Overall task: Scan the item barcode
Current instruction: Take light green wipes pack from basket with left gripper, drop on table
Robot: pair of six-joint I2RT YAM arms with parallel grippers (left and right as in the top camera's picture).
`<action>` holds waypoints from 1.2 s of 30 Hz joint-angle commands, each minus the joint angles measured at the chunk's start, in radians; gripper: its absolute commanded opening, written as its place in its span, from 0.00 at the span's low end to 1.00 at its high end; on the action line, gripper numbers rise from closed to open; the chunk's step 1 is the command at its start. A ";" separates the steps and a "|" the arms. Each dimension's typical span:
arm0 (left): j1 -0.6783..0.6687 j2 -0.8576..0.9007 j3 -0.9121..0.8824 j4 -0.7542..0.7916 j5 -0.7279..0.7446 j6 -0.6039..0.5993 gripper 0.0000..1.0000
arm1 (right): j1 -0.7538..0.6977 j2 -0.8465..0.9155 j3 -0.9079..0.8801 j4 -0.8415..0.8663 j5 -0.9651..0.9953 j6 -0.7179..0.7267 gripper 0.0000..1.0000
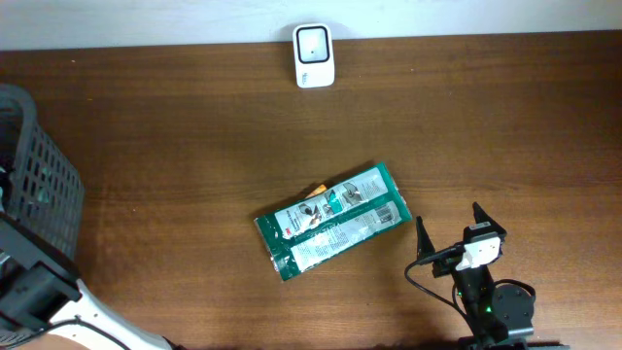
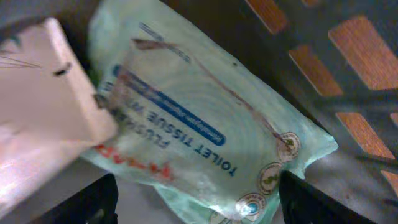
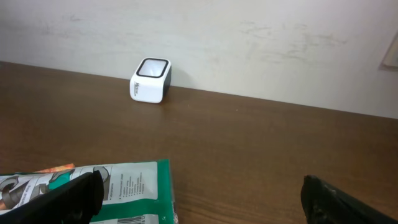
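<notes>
Overhead, the brown table [image 1: 175,136] fills the frame, with a dark mesh basket [image 1: 44,185] at its left edge; the left wrist view shows a pale green toilet tissue pack [image 2: 205,124] lying inside it. A green packet [image 1: 332,222] lies flat and slanted just below centre, well apart from the small white scanner [image 1: 314,55] at the top edge. At lower right the right pincer [image 1: 450,226] stands wide, holding nothing, just beside the packet. The left pincer [image 2: 196,199] is spread wide over the tissue pack
</notes>
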 commanded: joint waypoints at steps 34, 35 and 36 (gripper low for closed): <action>-1.002 -0.635 -0.345 -0.221 0.285 -0.003 0.00 | -0.004 -0.007 -0.007 0.000 -0.002 -0.003 0.98; -1.039 -0.596 -0.370 -0.196 0.272 -0.003 0.00 | -0.004 -0.007 -0.007 0.000 -0.002 -0.003 0.98; -1.099 -0.506 -0.394 -0.150 0.270 -0.003 0.00 | -0.004 -0.007 -0.007 -0.001 -0.002 -0.003 0.98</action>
